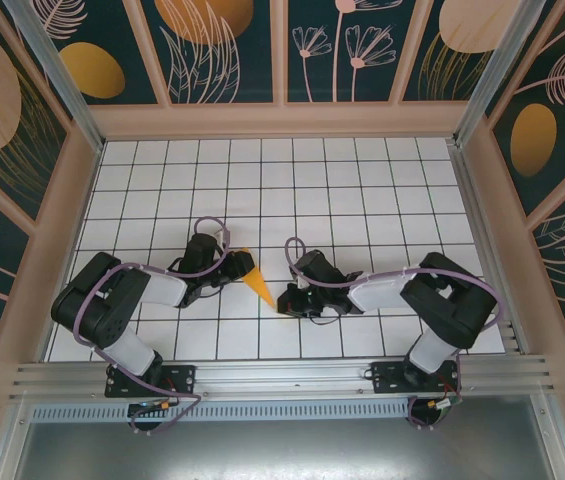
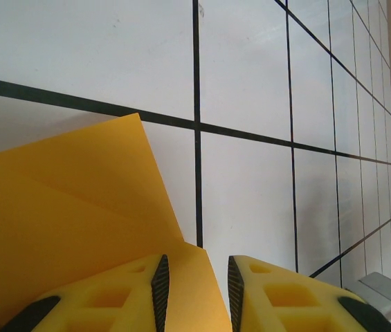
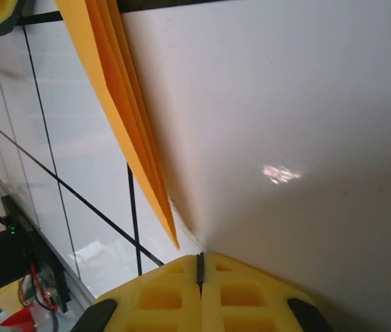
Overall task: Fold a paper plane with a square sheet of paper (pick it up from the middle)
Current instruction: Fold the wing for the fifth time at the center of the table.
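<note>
1. Orange-yellow paper plane (image 1: 255,283) sits between both grippers on the grid table (image 1: 362,190), with its point toward the right gripper (image 1: 286,300).
2. Left gripper (image 1: 229,272): jaws partly apart at the plane's wide end; grip cannot be confirmed.
3. Right gripper: jaws fully together, holding nothing.

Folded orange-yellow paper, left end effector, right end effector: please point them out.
folded orange-yellow paper (image 1: 254,278), top external view, its middle.
left end effector (image 2: 196,280), left wrist view, gap between its fingertips.
right end effector (image 3: 200,266), right wrist view, seam between shut fingertips.
</note>
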